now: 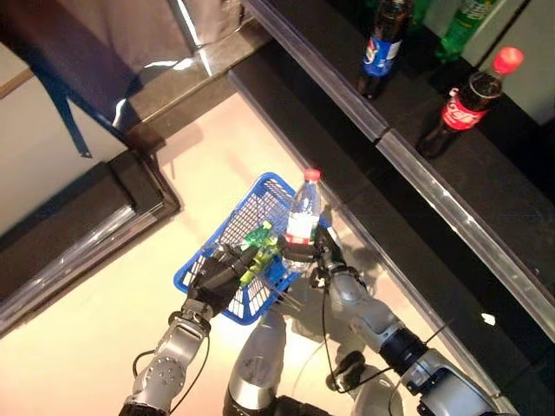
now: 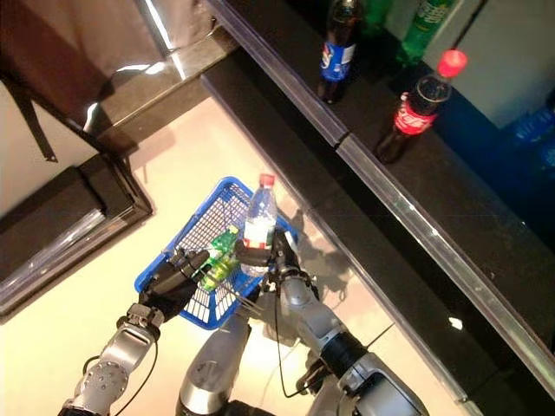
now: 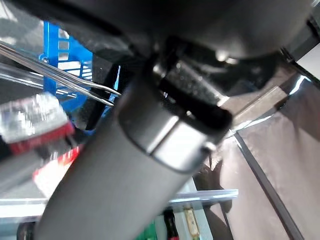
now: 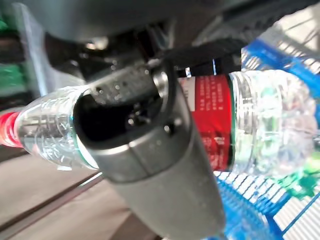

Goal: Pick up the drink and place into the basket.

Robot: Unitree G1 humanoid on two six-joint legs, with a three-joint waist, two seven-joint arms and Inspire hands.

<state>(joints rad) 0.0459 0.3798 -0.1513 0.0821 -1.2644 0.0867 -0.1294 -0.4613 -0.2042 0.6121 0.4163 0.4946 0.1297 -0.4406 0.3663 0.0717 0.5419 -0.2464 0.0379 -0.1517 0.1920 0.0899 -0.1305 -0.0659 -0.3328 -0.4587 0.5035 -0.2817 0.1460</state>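
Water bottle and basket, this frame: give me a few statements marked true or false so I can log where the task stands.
1. The right robot hand is curled round the clear water bottle. True.
2. The bottle has a blue cap. False: its cap is red.
3. The blue basket is empty. False: a green item lies in it.
4. The left robot hand is at the basket. True.
5. The bottle lies flat inside the basket. False: it is held upright at the basket's edge.
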